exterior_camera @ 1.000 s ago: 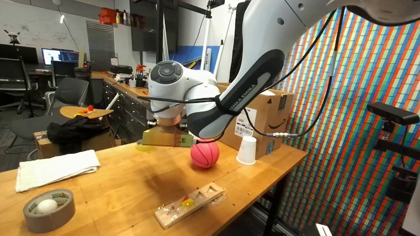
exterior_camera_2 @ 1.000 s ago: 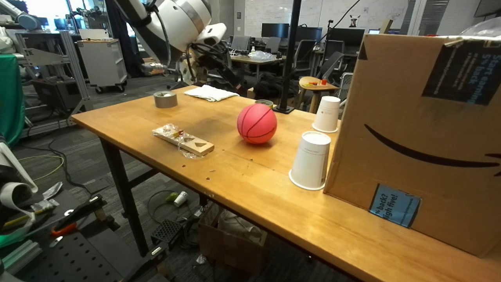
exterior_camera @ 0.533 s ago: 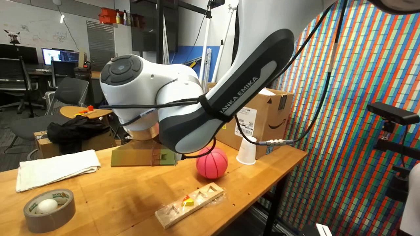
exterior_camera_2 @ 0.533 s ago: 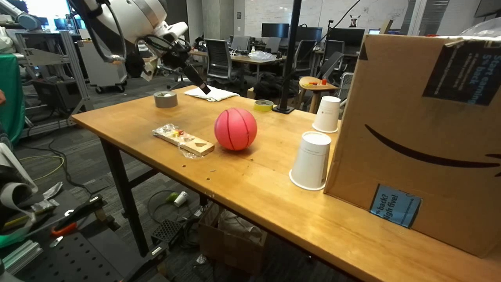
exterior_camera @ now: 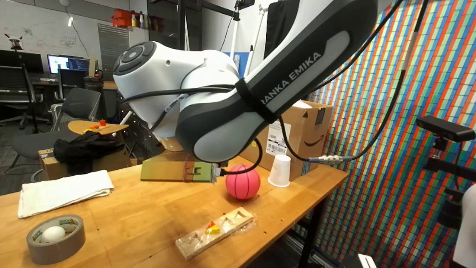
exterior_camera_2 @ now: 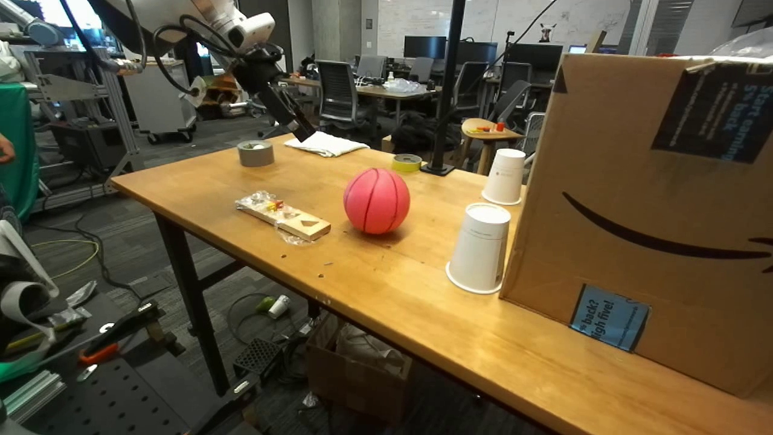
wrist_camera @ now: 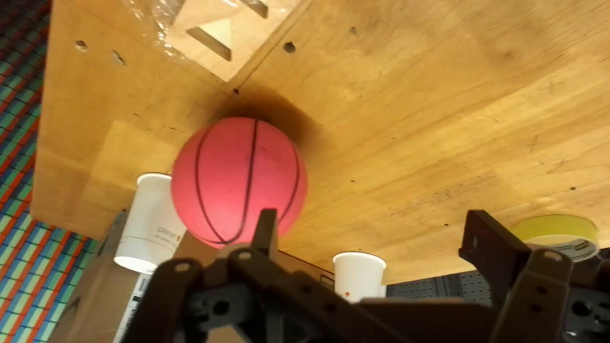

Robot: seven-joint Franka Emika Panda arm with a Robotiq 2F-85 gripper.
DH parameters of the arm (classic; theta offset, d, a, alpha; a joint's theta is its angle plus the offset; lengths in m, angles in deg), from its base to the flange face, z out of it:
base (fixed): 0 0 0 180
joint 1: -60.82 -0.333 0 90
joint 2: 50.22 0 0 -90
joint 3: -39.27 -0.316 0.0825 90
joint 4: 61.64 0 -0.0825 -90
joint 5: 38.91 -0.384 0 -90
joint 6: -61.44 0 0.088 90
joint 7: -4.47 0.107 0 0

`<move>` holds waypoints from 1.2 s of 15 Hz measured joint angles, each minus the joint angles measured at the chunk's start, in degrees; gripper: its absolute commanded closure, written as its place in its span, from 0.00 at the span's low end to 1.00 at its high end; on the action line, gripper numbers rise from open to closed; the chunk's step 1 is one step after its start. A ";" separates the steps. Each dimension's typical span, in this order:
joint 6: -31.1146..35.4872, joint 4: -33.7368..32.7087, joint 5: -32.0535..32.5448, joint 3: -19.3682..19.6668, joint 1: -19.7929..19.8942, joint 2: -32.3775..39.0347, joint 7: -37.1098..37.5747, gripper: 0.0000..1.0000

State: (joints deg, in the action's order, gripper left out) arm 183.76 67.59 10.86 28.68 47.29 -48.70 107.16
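We see the gripper [wrist_camera: 374, 232] spread wide, holding nothing. In the wrist view the ball [wrist_camera: 238, 176] sits left of centre, partly behind a fingertip [wrist_camera: 265, 228]; in an exterior view it rests on the table [exterior_camera_2: 392, 275], lower right of the gripper, untouched.

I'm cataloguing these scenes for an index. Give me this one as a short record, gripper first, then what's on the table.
Gripper: open, holding nothing, above the table
Ball: pink, on the table, apart from the gripper
Cups: white, at least two, upside down near the cardboard box
Tape: grey roll around a round white thing; yellow roll lying flat
Board: wooden, with cutouts
Cloth: white, folded
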 measured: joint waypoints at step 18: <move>1.69 2.74 -8.04 4.44 6.14 5.87 0.55 0.00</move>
State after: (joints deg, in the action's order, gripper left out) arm 185.45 70.33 2.82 33.12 53.43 -42.83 107.71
